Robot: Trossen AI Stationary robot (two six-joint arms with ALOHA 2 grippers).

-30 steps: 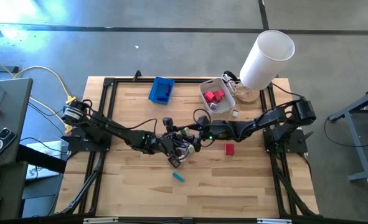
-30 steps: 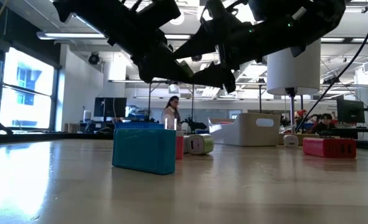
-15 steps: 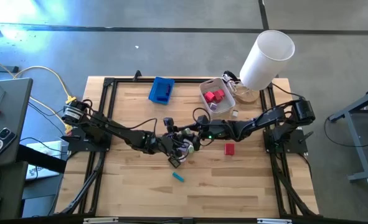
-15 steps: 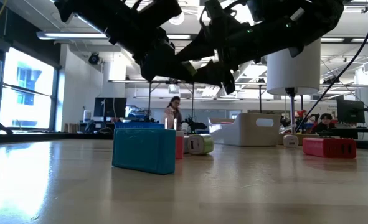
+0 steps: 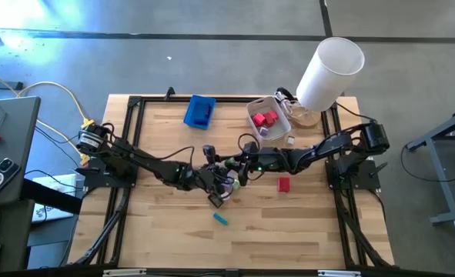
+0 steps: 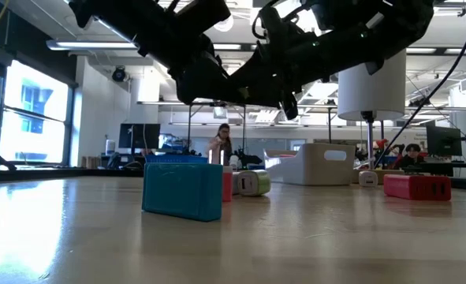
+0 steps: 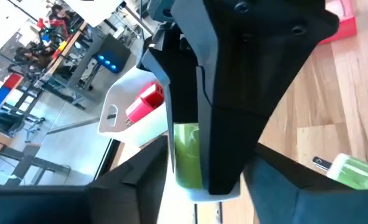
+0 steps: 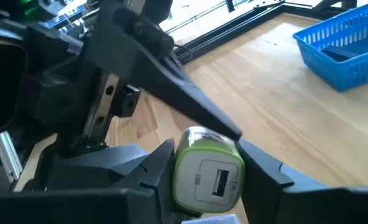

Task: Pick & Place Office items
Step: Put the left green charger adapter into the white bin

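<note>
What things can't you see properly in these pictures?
- High view: the green and white piece held by the right gripper is too small to see, crowded where that gripper meets the left gripper.
- High view: something dark lies in the blue tray, too small to name.
- Low view: the white bin wall hides its contents.
- Low view: the teal block covers part of the pieces behind it.

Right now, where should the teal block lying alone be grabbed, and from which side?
Probably best: take the teal block across its narrow width at mid-length, coming straight down from above. It lies long and diagonal on the table with nothing close beside it, so the long sides are free; turn the jaws to match its slant.
</note>
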